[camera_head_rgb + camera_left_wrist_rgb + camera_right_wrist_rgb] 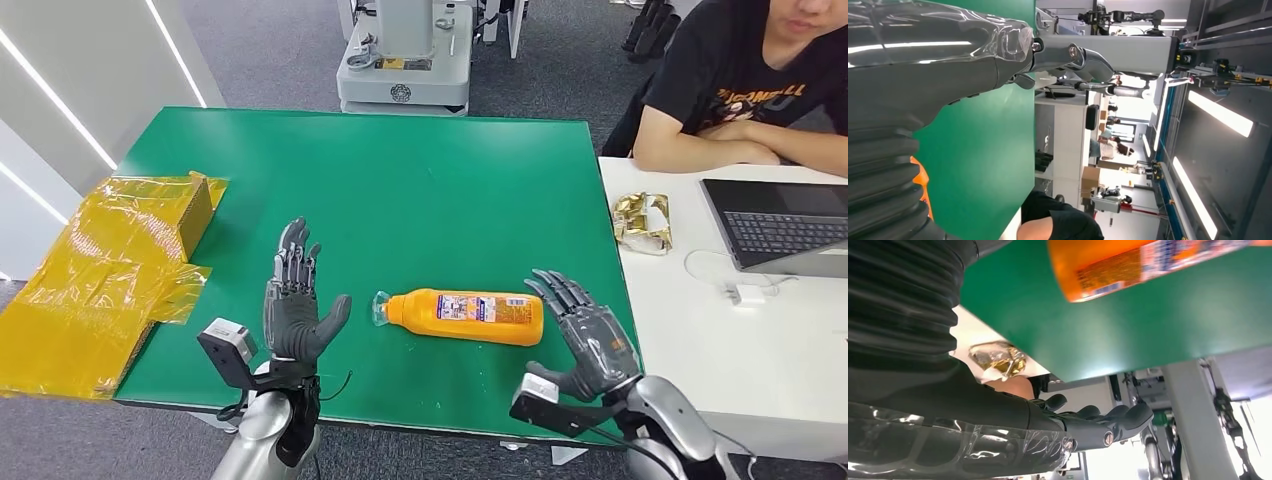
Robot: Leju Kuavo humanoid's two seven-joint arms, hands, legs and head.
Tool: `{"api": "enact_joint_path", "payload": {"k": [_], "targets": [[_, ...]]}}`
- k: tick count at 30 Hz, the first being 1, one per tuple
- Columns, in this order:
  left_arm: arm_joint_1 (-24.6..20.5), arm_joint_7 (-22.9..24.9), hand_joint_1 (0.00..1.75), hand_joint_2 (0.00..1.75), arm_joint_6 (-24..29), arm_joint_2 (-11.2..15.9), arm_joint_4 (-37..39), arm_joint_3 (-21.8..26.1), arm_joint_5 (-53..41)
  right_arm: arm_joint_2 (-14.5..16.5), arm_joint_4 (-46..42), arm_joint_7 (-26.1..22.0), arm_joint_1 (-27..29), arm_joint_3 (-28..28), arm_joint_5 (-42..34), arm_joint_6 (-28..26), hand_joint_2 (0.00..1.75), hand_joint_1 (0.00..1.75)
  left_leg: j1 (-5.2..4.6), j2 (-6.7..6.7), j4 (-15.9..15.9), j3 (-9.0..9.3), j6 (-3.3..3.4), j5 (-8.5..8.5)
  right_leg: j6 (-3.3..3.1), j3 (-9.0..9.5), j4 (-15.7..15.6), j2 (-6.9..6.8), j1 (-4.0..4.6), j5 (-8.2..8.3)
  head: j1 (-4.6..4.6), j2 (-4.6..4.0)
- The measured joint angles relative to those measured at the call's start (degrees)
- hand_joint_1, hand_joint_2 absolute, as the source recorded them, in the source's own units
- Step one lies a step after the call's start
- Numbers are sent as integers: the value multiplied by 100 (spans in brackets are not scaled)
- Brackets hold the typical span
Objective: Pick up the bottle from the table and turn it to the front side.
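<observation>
Head view: the orange bottle [465, 315] lies on its side on the green tabletop [400, 180] near the front edge, cap toward the left hand [295, 310]. That hand stands released, fingers spread upward, apart from the bottle. The right hand [590, 335] is likewise released, fingers spread, just beside the bottle's base near the front right corner. Yellow sheeting [110, 270] overhangs the left edge.

Left wrist view: the hand's fingers [1088, 60] extend over the green surface, grasping nothing.

Right wrist view: the bottle's base [1108, 267] lies on the green tabletop; the fingers [1108, 422] extend free.
</observation>
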Motion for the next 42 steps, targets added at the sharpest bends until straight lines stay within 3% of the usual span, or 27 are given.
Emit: {"api": "enact_joint_path", "payload": {"k": [7, 14, 18, 25, 33, 42], "targets": [[-4, 16, 0, 175, -114, 8, 16, -2, -19, -524, 1002, -284, -1241, 269, -122, 1000, 175, 0, -2, -1, 2, -3, 4, 5, 2, 0, 1, -1, -1, 2, 0, 0], [-37, 24, 0, 175, -128, 22, 60, -11, -11, -569, 2197, -633, -2486, 956, -435, 1327, 175, 0, -4, 1, 3, -10, 10, 10, 3, -4, 8, 1, -4, 3, -1, 0], [-71, 27, 0, 175, -121, 25, 97, -27, 21, -406, 3102, -876, -3264, 1609, -668, 1334, 175, 0, -4, -9, 4, -7, 11, 12, 3, -4, 7, -8, -4, 2, -1, 0], [-112, 26, 0, 175, -12, 36, 162, -43, 130, 74, 4165, -1169, -4000, 2366, -1014, 1405, 175, 0, -3, -16, 3, -13, 11, 15, 3, -6, 8, -12, -3, 2, -1, 0], [-148, 10, 0, 175, 122, 33, 201, -54, 215, 855, 4987, -1386, -4147, 2915, -1145, 1217, 175, 0, -1, -17, 3, -12, 10, 15, 2, -7, 8, -14, -1, 1, -2, 0], [-155, 10, 0, 175, 166, 32, 232, -63, 267, 1254, 5477, -1519, -4172, 3228, -1294, 1216, 175, 0, -4, -16, 5, -13, 11, 15, 3, -6, 5, -13, 0, 2, -1, 0]]}}
